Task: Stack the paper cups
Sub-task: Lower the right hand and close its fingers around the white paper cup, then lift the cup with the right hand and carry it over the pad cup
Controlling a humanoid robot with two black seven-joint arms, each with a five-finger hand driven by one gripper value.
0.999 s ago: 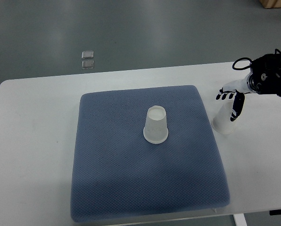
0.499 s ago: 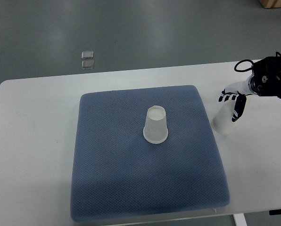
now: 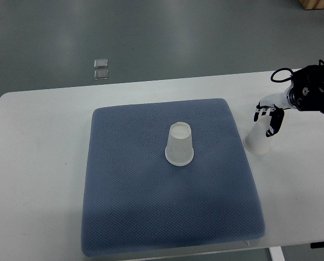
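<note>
Two white paper cups are seen upside down, long axes upright, rims down. One cup (image 3: 179,144) is placed near the middle of the blue mat (image 3: 129,217); the second cup (image 3: 258,140) is set on the white table (image 3: 37,163) just off the mat's right edge. Its upper part is enclosed by the right hand (image 3: 269,117) (fingers curled around it).

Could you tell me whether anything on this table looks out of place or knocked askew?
Nothing stands out. One paper cup stands upside down on the blue mat; the second cup stands upside down on the table, with the right hand at it.
</note>
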